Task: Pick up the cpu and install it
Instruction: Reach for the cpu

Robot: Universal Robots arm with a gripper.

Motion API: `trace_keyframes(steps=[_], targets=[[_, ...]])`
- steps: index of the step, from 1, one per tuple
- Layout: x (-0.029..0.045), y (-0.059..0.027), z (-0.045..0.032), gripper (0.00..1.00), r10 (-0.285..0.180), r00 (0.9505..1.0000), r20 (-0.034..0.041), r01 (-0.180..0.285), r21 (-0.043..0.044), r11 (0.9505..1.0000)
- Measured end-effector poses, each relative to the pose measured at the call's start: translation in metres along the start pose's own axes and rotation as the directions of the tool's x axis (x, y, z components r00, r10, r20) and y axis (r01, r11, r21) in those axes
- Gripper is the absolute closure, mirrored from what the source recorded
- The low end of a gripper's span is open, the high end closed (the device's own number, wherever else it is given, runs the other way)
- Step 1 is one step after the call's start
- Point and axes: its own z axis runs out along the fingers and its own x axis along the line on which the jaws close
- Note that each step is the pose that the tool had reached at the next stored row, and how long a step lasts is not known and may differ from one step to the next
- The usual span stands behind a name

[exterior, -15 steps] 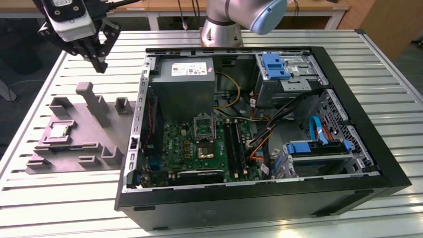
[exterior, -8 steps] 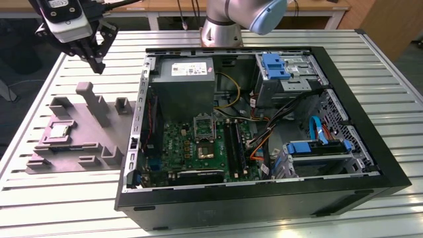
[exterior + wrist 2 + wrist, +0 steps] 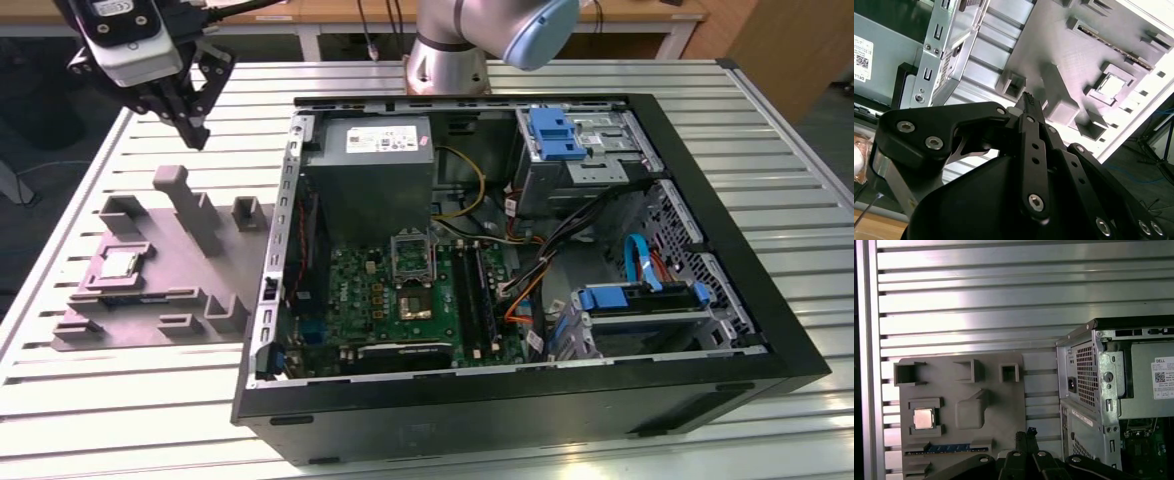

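The gripper (image 3: 1025, 435) hides one edge of the grey fixture tray (image 3: 1004, 405).

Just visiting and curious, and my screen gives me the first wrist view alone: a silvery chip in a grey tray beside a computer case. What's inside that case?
Observer: The case lies open on the table, with a green motherboard flat inside.
Visitor: And how is the gripper placed?
Observer: In the exterior view the gripper hangs shut and empty, raised well clear of the grey tray and the cpu in it.
Visitor: Where does the arm stand?
Observer: Its silver base stands on the table beyond the case, at the far side in the exterior view.
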Motion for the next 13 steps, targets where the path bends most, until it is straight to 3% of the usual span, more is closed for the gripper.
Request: trace_keyframes(steps=[13], targets=[[0.0021, -0.0002, 0.001, 0.89, 0.0, 1.0, -0.0002, 0.0, 0.0, 1.0]])
